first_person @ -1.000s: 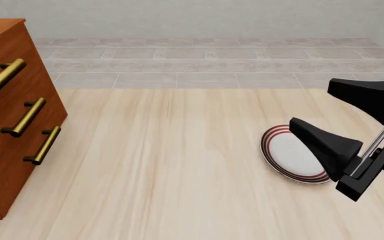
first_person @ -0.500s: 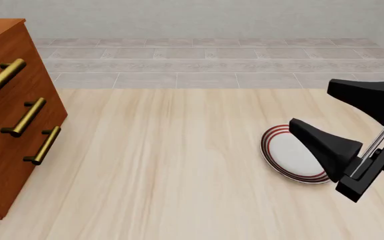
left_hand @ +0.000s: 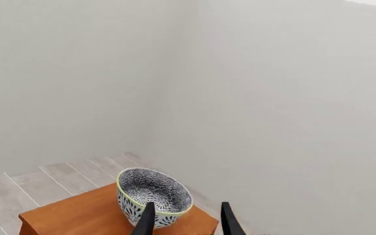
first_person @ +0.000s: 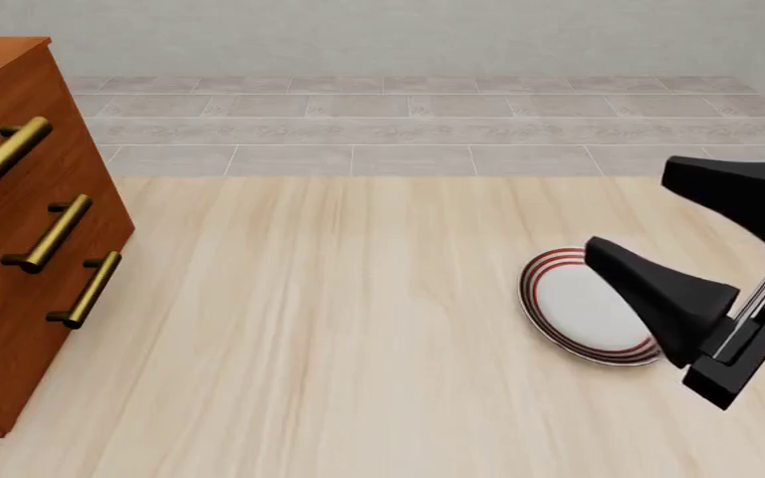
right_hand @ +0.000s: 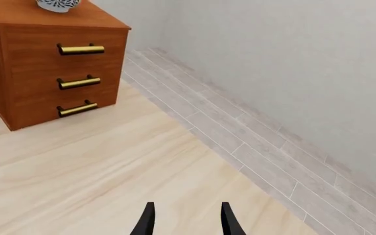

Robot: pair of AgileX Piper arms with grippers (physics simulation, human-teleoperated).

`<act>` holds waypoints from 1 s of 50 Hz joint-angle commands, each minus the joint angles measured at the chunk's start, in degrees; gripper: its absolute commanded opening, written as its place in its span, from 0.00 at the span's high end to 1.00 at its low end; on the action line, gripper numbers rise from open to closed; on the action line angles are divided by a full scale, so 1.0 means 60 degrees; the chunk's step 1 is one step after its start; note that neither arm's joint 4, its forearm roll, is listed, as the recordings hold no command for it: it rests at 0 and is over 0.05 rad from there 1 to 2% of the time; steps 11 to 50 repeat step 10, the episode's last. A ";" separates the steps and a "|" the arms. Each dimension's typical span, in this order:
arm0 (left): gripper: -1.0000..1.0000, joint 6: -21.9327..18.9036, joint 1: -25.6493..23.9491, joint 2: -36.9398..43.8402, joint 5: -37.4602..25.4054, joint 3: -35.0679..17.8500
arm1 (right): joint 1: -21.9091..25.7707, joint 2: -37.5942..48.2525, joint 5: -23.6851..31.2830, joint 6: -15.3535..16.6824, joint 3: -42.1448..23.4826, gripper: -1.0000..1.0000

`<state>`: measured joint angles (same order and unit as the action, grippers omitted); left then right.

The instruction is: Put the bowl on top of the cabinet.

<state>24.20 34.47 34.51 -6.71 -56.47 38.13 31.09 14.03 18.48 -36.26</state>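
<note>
The bowl (left_hand: pixel 154 196), white with a dense dark blue pattern and a pale yellow rim, stands upright on top of the reddish-brown cabinet (left_hand: pixel 90 215). My left gripper (left_hand: pixel 186 226) is open just in front of the bowl, and one fingertip (left_hand: pixel 145 223) overlaps the bowl's near wall. The right wrist view shows the cabinet (right_hand: pixel 57 73) with its three brass handles and the bowl's base (right_hand: pixel 57 5) at the picture's edge. In the front view the cabinet (first_person: pixel 24 229) is at the left and the bowl is out of frame. My right gripper (first_person: pixel 633 211) hangs open over the table's right side.
A flat white plate with red rings (first_person: pixel 582 311) lies on the wooden table (first_person: pixel 343 329), partly under my right gripper's lower finger. Grey floor tiles (first_person: pixel 422 129) and a pale wall lie beyond the table's far edge.
My right gripper has shifted slightly to the right and down in the front view. Cabinet and plate have not moved.
</note>
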 commanded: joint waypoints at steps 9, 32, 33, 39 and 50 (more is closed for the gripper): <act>0.00 -0.1146 -0.2292 -0.0344 -0.0520 -0.0346 | 0.0000 -0.0117 0.0189 -0.0012 -0.0105 0.00; 0.00 -0.1235 -0.2512 -0.0227 -0.0526 -0.0351 | -0.0004 -0.0114 0.0184 -0.0013 -0.0105 0.00; 0.00 -0.1235 -0.2512 -0.0227 -0.0526 -0.0351 | -0.0004 -0.0114 0.0184 -0.0013 -0.0105 0.00; 0.00 -0.1235 -0.2512 -0.0227 -0.0526 -0.0351 | -0.0004 -0.0114 0.0184 -0.0013 -0.0105 0.00; 0.00 -0.1235 -0.2512 -0.0227 -0.0526 -0.0351 | -0.0004 -0.0114 0.0184 -0.0013 -0.0105 0.00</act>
